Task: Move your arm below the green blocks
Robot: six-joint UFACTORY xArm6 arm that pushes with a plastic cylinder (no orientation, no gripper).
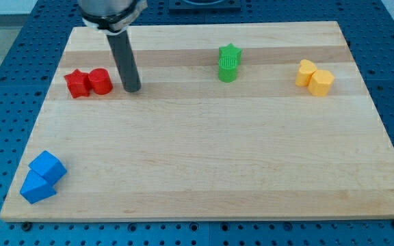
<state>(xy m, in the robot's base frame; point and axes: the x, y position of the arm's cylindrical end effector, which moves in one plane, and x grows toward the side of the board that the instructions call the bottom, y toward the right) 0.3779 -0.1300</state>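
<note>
Two green blocks stand touching at the view's top middle: a green star (230, 53) and a green round block (228, 69) just below it. My tip (132, 89) rests on the wooden board (204, 157), far to the view's left of the green blocks and slightly lower than them. The tip is just right of the red round block (100, 81), close to it; I cannot tell whether they touch.
A red star (78, 83) touches the red round block on its left. Two yellow blocks (314, 77) sit together at the view's top right. Two blue blocks (42, 177) sit together at the bottom left corner. Blue perforated table surrounds the board.
</note>
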